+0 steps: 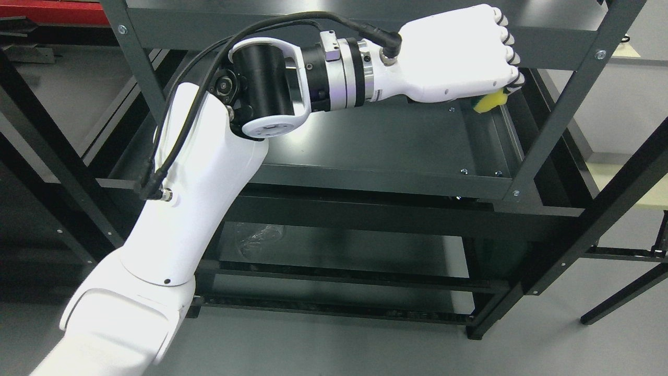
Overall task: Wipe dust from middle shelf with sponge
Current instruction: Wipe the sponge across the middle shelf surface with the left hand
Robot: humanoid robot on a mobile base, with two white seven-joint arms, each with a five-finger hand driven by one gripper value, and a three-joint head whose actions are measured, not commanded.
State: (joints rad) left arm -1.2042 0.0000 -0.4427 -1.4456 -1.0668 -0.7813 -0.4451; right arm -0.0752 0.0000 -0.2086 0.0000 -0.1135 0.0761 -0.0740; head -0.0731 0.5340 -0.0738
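**Sponge at the right end of the middle shelf, left hand wrapped around it**

So the yellow sponge [489, 102] is poking out from under the left hand [459, 55], down near the right end of the middle shelf [376, 141], close to the right rear corner. Can't really tell whether it's pressed on the surface or just above it. The fingers [509, 47] are curled down over the sponge, gripping it, knuckles toward the camera. The white left arm [188, 183] comes up from the lower left, bends at the elbow and reaches across the shelf, with a black cable [292, 22] looping along it to the wrist. The shelf unit's dark metal frame [563, 104] has an upright just right of the hand. Lower shelf [339, 250] sits below, grey floor [574, 344] around.
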